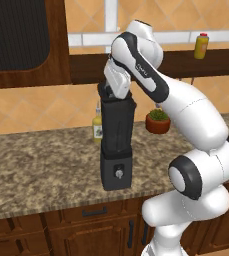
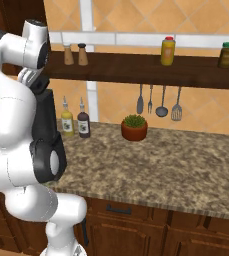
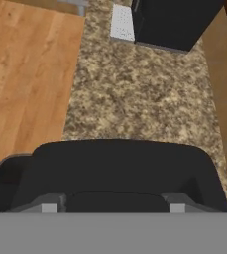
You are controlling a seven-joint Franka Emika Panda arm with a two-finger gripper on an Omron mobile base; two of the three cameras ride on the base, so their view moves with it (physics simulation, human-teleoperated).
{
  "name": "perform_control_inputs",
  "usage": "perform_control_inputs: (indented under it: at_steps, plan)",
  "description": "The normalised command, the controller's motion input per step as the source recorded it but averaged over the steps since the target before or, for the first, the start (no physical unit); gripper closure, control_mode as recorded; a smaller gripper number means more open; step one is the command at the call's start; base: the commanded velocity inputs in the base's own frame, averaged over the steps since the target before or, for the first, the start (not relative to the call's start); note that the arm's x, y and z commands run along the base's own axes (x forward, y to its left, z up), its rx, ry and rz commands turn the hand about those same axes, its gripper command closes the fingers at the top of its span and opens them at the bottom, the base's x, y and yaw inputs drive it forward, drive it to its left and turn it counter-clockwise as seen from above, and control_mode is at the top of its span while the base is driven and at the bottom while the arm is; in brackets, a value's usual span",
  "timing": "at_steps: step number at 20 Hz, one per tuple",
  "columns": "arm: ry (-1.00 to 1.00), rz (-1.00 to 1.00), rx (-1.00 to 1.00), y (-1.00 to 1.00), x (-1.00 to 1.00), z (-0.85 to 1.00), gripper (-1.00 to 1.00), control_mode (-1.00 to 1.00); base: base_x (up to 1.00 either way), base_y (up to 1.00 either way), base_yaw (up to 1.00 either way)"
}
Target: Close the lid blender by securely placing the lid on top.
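The gripper [image 1: 107, 91] sits directly over the upright blender [image 1: 117, 145], pinching the lid [image 3: 120, 173] just beneath it.

**No readable text**

The yellow bottle [image 1: 97, 127] beside the blender [image 1: 117, 145] carries a label, too small and blurred to read. The shelf jars [image 2: 168, 51] show no legible lettering either.
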Motion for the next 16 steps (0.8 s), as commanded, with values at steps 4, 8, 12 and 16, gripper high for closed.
perform_control_inputs:
  at_steps: [4,8,12,16]
  plan:
    - [-0.05,0.0,0.0,-0.04,0.02,-0.29,-1.0,-1.0,0.0,0.0,0.0]
    - [-0.01,0.0,0.02,-0.25,0.16,-0.14,-1.0,-1.0,0.0,0.0,0.0]
    - [0.01,0.0,0.03,-0.24,0.03,-0.12,-1.0,-1.0,0.0,0.0,0.0]
    - [0.11,0.0,0.02,-0.06,-0.16,-0.19,-1.0,-1.0,0.0,0.0,0.0]
